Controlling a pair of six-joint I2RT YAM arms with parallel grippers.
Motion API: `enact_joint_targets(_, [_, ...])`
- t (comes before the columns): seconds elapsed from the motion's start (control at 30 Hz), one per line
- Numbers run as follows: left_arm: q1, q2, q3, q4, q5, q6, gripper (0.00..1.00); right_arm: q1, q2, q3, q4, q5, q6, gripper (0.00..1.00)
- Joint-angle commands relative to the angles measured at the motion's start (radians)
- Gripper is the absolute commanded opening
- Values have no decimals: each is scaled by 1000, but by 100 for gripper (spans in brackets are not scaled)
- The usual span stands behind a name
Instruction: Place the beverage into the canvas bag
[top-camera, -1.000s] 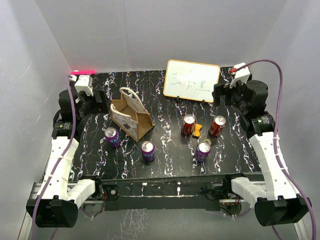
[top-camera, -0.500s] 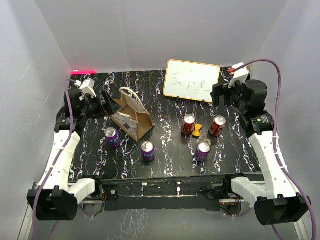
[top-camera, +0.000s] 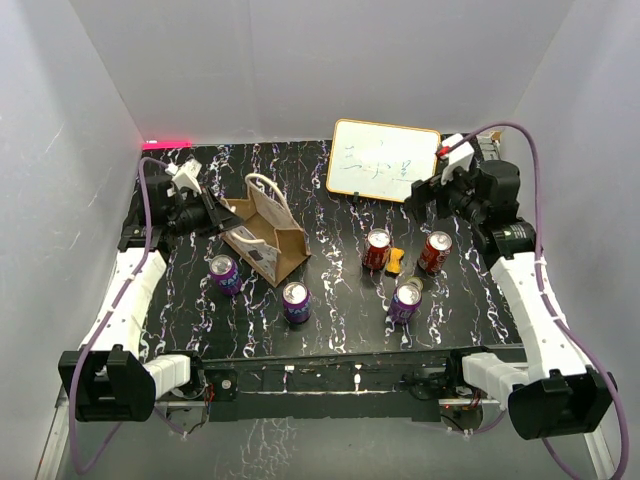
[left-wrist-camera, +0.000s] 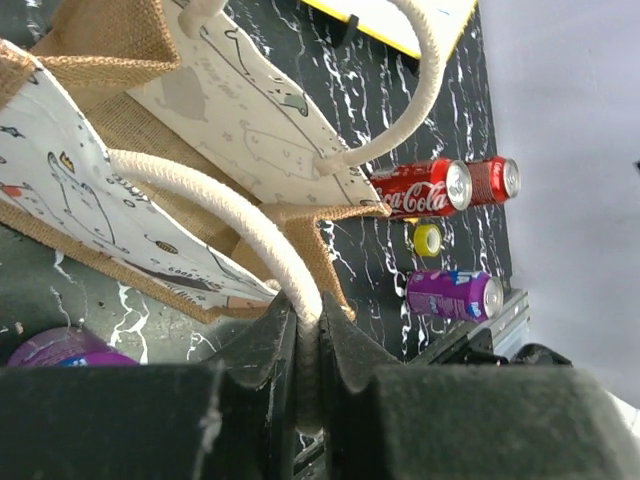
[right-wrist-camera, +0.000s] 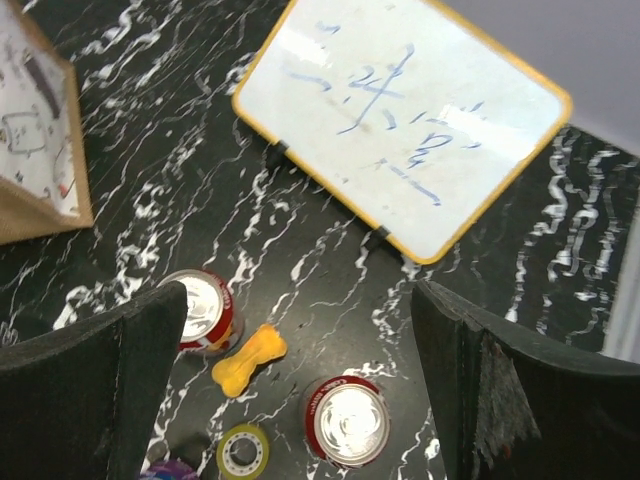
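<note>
Bag: canvas bag (top-camera: 265, 238) upright, left of centre on surface (top-camera: 330, 290).
Left gripper (left-wrist-camera: 308, 320): clenched on its cream handle (left-wrist-camera: 220, 208).
Right gripper (right-wrist-camera: 300, 330): released, spread wide above red cans (right-wrist-camera: 345, 420).

The wide-spread right pincer (right-wrist-camera: 298, 340) frames a whiteboard (right-wrist-camera: 400, 130), left red can (right-wrist-camera: 205, 310), yellow bone-shaped piece (right-wrist-camera: 248, 360) and right red can (right-wrist-camera: 347, 420).

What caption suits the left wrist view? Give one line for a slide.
Left fingers pinch the cream handle of the canvas bag, red cans and a purple can beyond.
</note>
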Motion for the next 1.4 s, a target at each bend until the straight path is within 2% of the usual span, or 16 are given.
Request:
enact_joint_targets(0.0, [-26, 19, 19, 21, 145, -9, 0, 10, 41, -30, 20, -172, -86, 98])
enact_joint_targets(0.17, [-92, 96, 59, 51, 217, -16, 0, 58, 98, -59, -60, -243, -181, 98])
enact_joint_targets(0.33, [-149, 190, 99, 142, 332, -83, 0, 114, 142, -123, -69, -205, -209, 98])
enact_joint_targets(0.47, [-220, 266, 165, 138, 334, -45, 0, 131, 168, -172, -37, -190, -211, 98])
enact_joint_targets(0.6, [-227, 305, 173, 153, 336, -57, 0, 157, 210, -211, 6, -168, -216, 98])
enact_joint_targets(0.77, [-229, 278, 133, 183, 315, -40, 0, 192, 284, -219, 76, -133, -202, 98])
enact_joint_targets(0.9, [-228, 265, 130, 154, 290, 0, 10, 210, 332, -204, 130, -95, -192, 98])
enact_joint_targets(1.13, [-227, 244, 132, 125, 259, 47, 38, 229, 387, -172, 180, -63, -180, 98])
enact_joint_targets(1.37, [-227, 228, 150, 83, 205, 104, 53, 234, 383, -162, 194, -31, -182, 92])
